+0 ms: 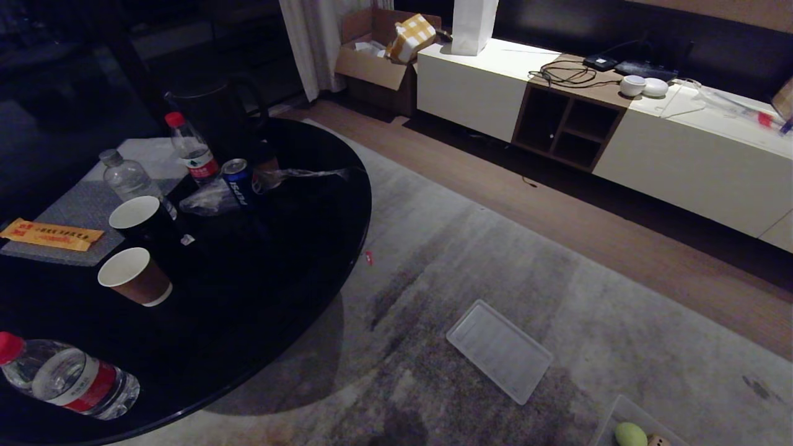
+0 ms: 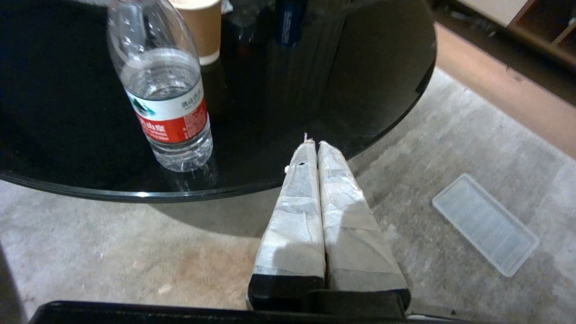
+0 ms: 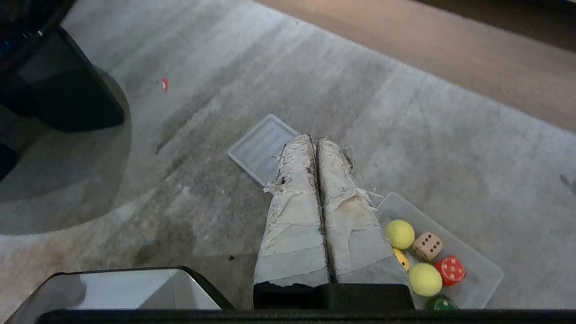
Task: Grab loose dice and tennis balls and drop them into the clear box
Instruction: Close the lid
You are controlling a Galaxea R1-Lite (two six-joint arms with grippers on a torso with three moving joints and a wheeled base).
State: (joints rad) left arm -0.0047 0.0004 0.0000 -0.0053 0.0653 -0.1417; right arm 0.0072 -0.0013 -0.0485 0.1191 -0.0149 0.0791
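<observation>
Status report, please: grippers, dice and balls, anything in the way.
Left gripper, right gripper shut, empty. Dice, tennis balls in clear box. Lid on carpet beside it.

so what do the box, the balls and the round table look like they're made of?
Clear box: translucent frosted plastic, likely; the carpet shows dimly through its walls.
Tennis balls: fuzzy yellow-green felt, matte, no shine.
Round table: glossy black top, glass or lacquer, can't tell which; it mirrors the bottle and cups.
</observation>
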